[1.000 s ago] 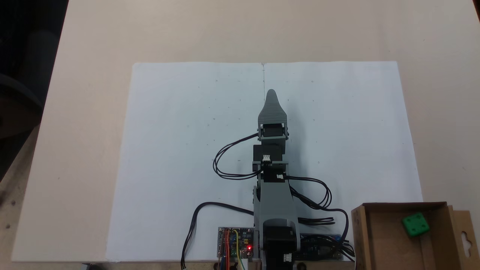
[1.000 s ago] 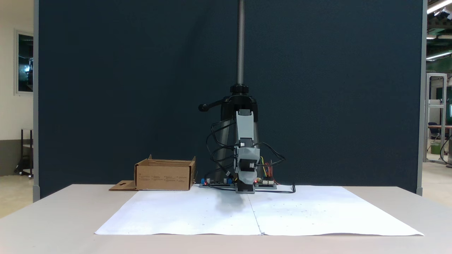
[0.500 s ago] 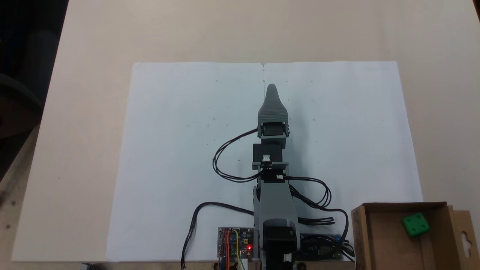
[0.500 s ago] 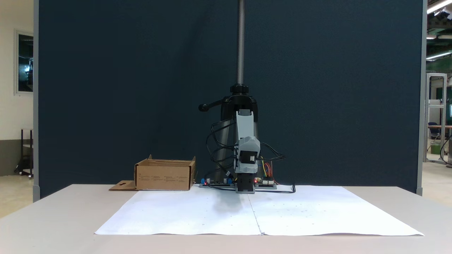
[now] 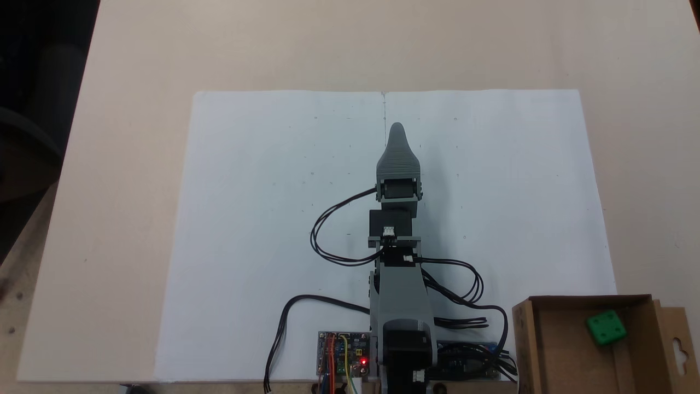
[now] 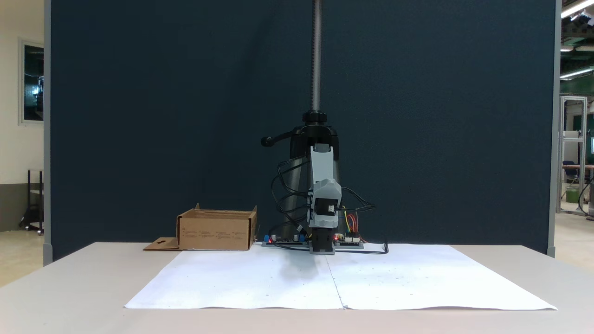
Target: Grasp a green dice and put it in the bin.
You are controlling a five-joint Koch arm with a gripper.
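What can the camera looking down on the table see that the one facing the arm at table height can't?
In a fixed view, the green dice lies inside the bin, on its floor. In a fixed view, a dark blue backdrop and a metal pole rise behind the arm. Both fixed views share the arm, the bin and the white paper.

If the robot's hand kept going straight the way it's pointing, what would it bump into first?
Probably nothing. In a fixed view the hand points up the picture, above the white paper and then bare table. How high it hangs is hard to judge.
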